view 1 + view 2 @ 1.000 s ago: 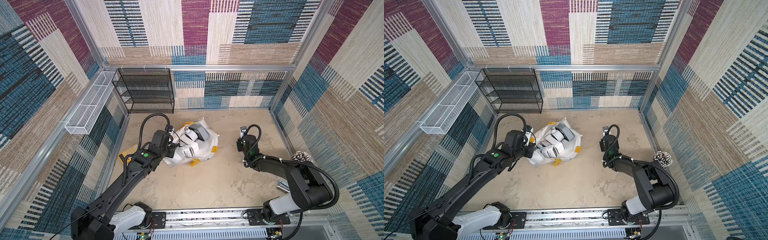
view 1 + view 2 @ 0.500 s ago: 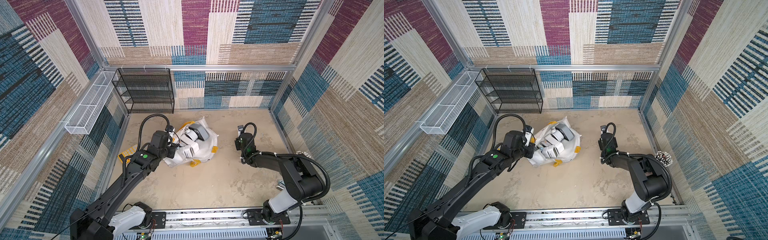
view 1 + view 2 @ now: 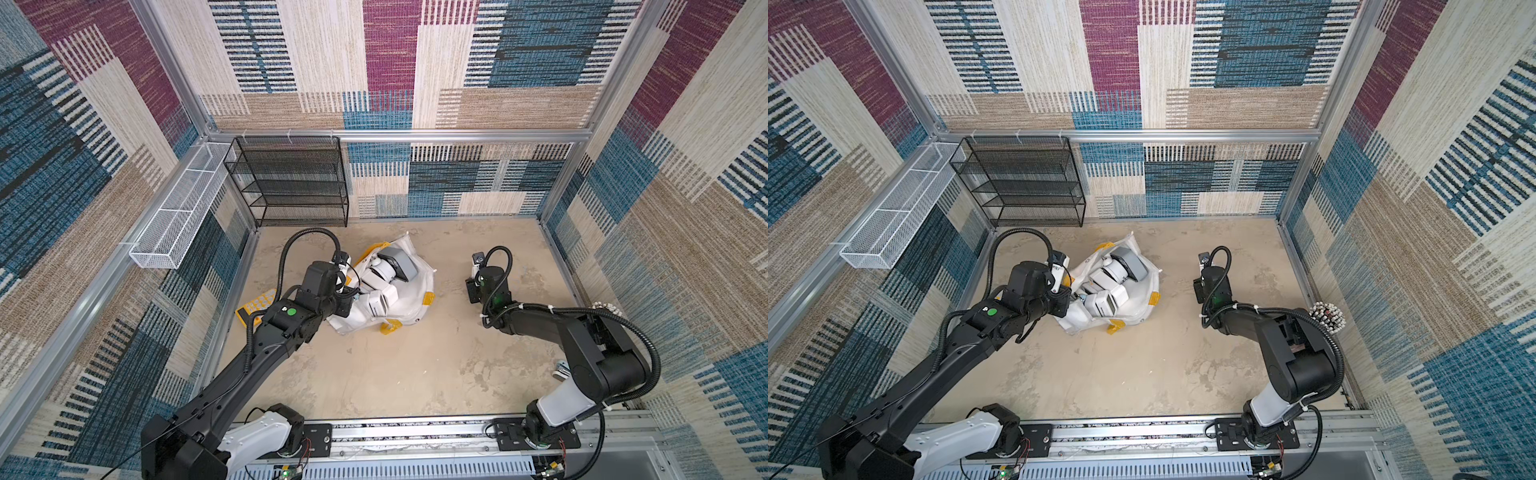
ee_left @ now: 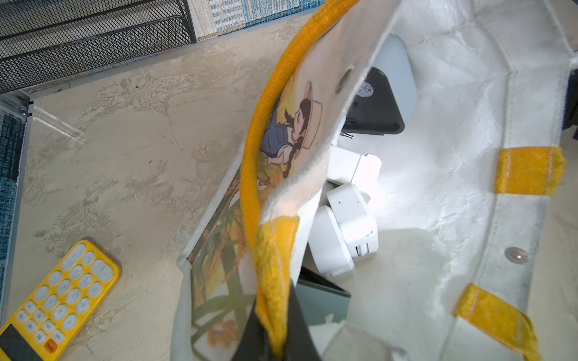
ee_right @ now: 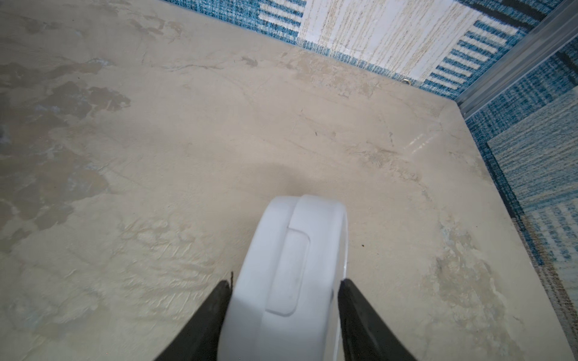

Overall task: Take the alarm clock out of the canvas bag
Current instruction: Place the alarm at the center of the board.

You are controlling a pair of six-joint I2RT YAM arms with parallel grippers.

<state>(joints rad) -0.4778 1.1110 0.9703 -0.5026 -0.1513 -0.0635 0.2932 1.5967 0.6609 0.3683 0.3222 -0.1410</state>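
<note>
Our left gripper (image 4: 275, 340) clamps the yellow strap handle (image 4: 250, 175) of the soft white canvas bag (image 3: 415, 291), propping its mouth open. Well apart from the bag, the rounded white plastic alarm clock (image 5: 291, 250) stands on bare beige tabletop (image 5: 187, 140) inside our right gripper (image 5: 285, 283); whether the jaws pinch or merely flank it, we cannot tell. Open surface surrounds it.

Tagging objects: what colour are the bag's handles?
Yellow; the handle shows best in the left wrist view.

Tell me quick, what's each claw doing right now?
Left gripper: closed, pinching the bag's rim.
Right gripper: jaws flank the clock; gripping or not cannot be told.
</note>
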